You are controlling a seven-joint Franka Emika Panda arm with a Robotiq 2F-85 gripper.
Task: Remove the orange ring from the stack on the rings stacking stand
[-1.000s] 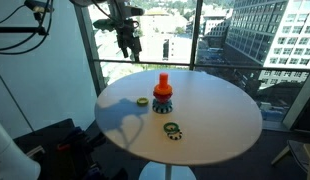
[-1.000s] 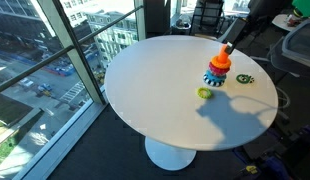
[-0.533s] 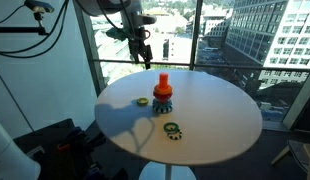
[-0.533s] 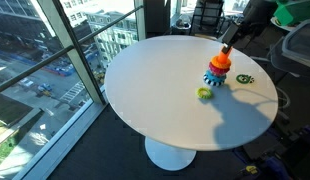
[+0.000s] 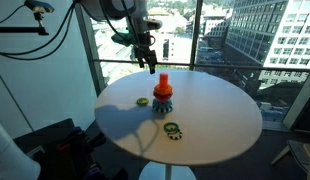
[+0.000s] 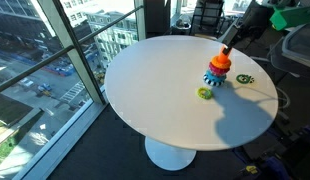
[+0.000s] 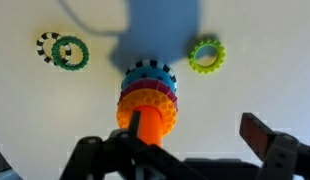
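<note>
The rings stacking stand's stack [image 5: 162, 95] stands near the middle of the round white table [image 5: 215, 120]. The orange ring [image 5: 162, 86] is on top of it, over a reddish ring and a teal-blue one. The stack also shows in an exterior view [image 6: 216, 70] with the orange ring [image 6: 220, 61] uppermost. In the wrist view the orange ring [image 7: 165, 118] sits round the red-orange peg [image 7: 145, 128]. My gripper [image 5: 150, 62] hangs open and empty just above and beside the stack. In the wrist view [image 7: 195, 130] one finger is in front of the peg and the other is well off to the side.
A flat yellow-green ring [image 7: 206, 54] lies on the table beside the stack. A dark green ring with pale spots [image 7: 70, 52] lies on the other side, overlapping a black-and-white ring. Both show in an exterior view [image 5: 142, 101] [image 5: 172, 128]. Floor-to-ceiling windows stand behind the table.
My gripper has moved across and down toward the stack, from farther off to nearer it. The rings have not moved.
</note>
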